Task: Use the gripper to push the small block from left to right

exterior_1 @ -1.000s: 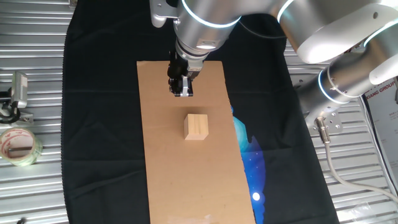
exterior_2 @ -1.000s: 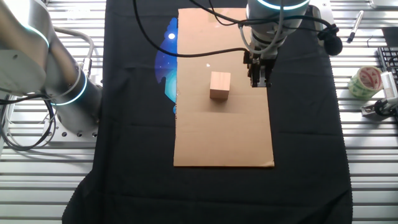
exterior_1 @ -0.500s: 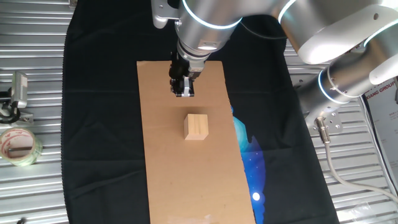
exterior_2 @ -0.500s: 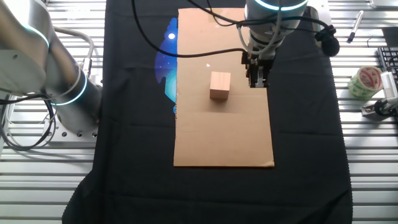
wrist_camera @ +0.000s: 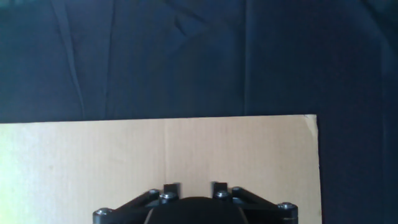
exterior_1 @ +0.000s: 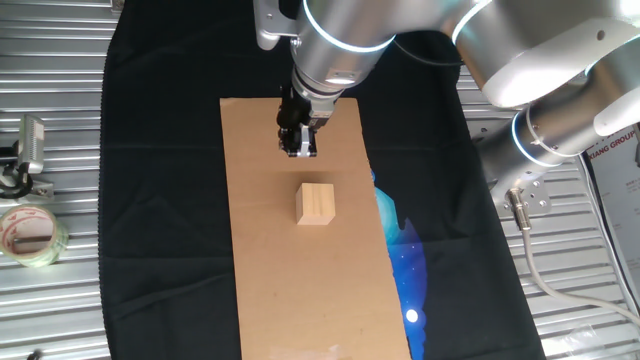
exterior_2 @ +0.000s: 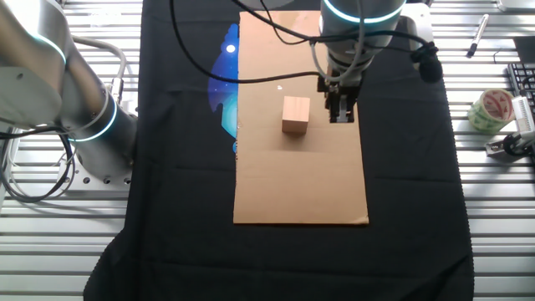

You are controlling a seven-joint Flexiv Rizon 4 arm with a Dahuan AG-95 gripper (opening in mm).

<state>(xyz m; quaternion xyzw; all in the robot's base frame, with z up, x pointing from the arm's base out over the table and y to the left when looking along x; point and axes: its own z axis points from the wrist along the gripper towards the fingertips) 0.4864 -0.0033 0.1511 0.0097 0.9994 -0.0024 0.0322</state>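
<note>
- One black cloth [exterior_1: 160, 180] covers your table, under a long cardboard sheet [exterior_1: 270, 290].
- Your small block [exterior_1: 316, 203] sits mid-sheet.
- Your gripper [exterior_1: 298, 148] hangs just beside it, apart, fingers nearly together, holding nothing.

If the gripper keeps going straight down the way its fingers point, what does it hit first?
Most likely the bare cardboard sheet beneath the gripper; the small block sits off to one side, not under the tips.

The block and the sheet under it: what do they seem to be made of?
The block looks like pale, unpainted wood with smooth matte faces, though grain is too fine to confirm. The sheet looks like plain brown cardboard: flat, matte, with a faint fold line in the hand view.
</note>
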